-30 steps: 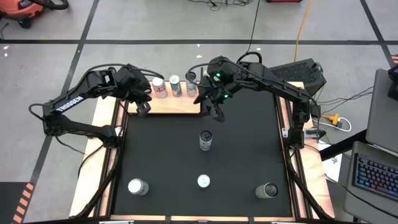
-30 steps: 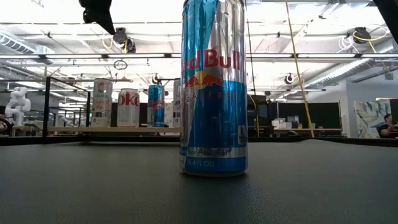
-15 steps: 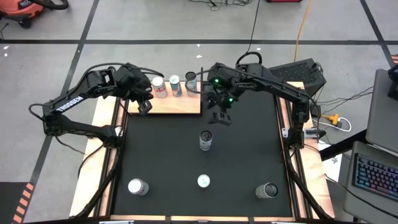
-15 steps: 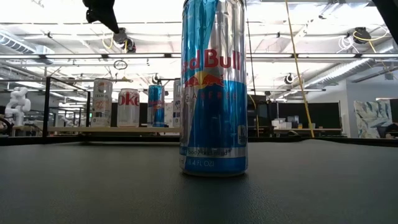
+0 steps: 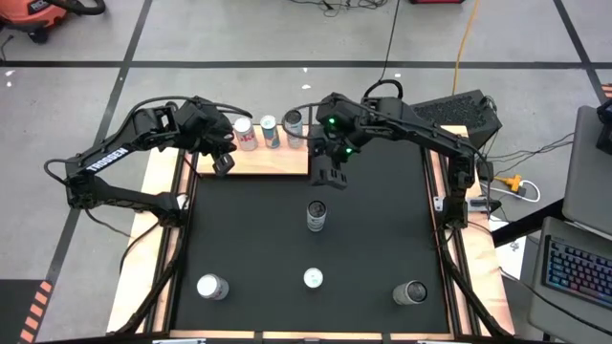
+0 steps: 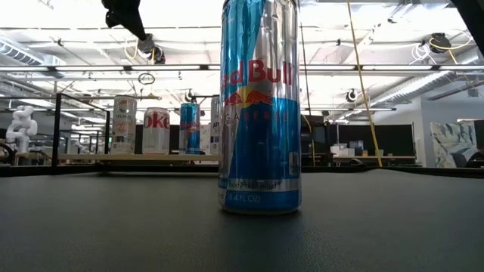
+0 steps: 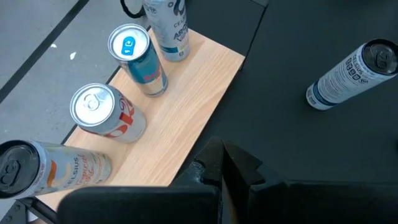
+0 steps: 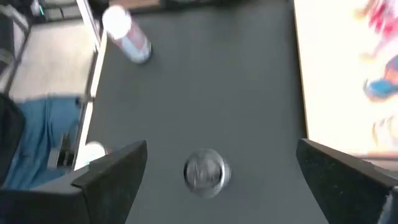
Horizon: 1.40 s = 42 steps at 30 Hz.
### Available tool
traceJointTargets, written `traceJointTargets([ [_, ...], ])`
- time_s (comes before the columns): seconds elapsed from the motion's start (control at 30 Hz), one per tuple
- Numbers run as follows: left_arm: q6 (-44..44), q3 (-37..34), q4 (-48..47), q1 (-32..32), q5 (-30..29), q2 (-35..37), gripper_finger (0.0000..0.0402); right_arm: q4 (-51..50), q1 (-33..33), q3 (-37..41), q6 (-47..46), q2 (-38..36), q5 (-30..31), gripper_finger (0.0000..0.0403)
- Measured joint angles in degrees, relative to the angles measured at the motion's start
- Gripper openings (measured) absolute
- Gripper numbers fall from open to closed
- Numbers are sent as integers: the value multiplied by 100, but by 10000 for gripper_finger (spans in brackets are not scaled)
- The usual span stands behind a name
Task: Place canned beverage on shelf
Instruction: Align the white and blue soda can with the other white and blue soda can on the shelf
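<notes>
Four upright cans crowd the light-wood shelf board's far edge; its near strip lies bare

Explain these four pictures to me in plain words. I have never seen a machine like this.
Two dark jointed robot arms work at a table covered by a large black mat. One picture looks straight down from above, one looks level across the tabletop, and two come from cameras on the arms' wrists.

At the far edge sits a light-wood shelf board with several drink cans standing on it. Four more cans stand on the mat, among them a tall blue and silver can that fills the low view.

The right gripper hangs over the mat beside the shelf, fingers spread wide, holding nothing, with a silver-topped can below it. The left gripper waits by the shelf's left end, shut and empty.
</notes>
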<state>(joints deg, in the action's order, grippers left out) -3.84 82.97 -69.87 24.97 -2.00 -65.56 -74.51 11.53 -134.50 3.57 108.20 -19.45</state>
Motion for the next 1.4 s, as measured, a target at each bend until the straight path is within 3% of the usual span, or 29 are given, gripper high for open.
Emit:
traceJointTargets([
  [0.2, -13, 1, -3, 1, 2, -1, 8, 368, -64, 0, -778, 0, -6, 395],
  [0.77, -30, -203, -135, -648, 8, 0, 8, -387, -477, 2, -1068, 385, 60, 394],
  [1.03, -30, -940, -104, -826, 28, -2, 8, -1084, -741, 2, -1254, 435, 1817, 394],
  [1.4, -174, -1068, 282, -1251, 30, 0, 8, -1205, -884, 9, -1081, 629, 1981, 394],
])
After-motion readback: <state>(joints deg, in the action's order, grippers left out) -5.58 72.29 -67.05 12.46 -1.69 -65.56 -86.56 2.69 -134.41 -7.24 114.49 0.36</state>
